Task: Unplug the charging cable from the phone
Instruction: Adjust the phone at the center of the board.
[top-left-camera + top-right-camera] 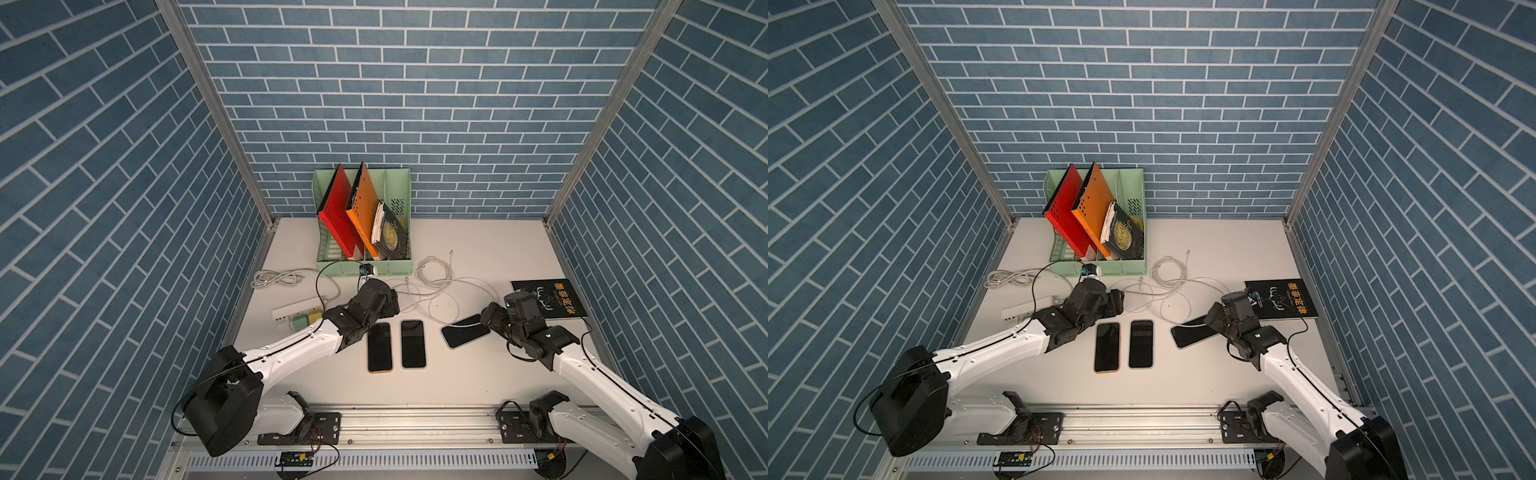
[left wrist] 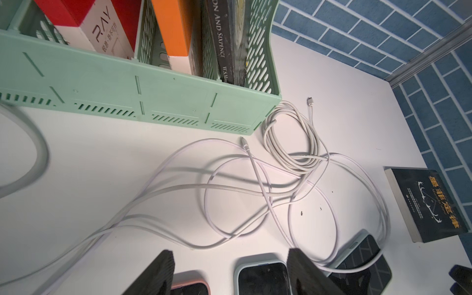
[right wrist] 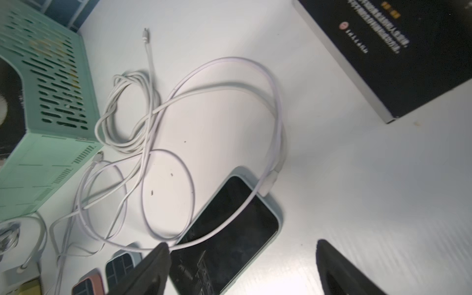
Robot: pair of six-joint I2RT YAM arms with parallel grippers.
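Near edge: an aluminium base rail (image 1: 415, 415) carries both arms. Beyond it lies a broad bare strip of white tabletop (image 1: 457, 382), the freest room here.

Next out, a dark-screened phone in an orange case (image 1: 379, 347) and a dark-screened phone in a pale blue case (image 1: 413, 343) lie flat, close but apart. The left gripper (image 2: 229, 251) hovers over their far ends, jaws apart, empty.

To the right, the slanted phone in a pale green case (image 3: 229, 229) lies flat. The white charging cable (image 3: 277, 107) is plugged into the end nearer the black book and doubles back across the screen. The right gripper (image 3: 242, 244) hangs above this phone, jaws wide apart, clamped on nothing. One finger (image 3: 153, 268) overlaps the cable; we cannot tell if they touch.

Farther out, the cable's loops sprawl across the middle and cross a coiled grey-white spare cable (image 1: 432, 270). The black book with gold lettering (image 1: 548, 297) hems the right side, and a white power strip (image 1: 291, 309) the left. A mint-green plastic file organiser (image 1: 365, 268) closes the back.
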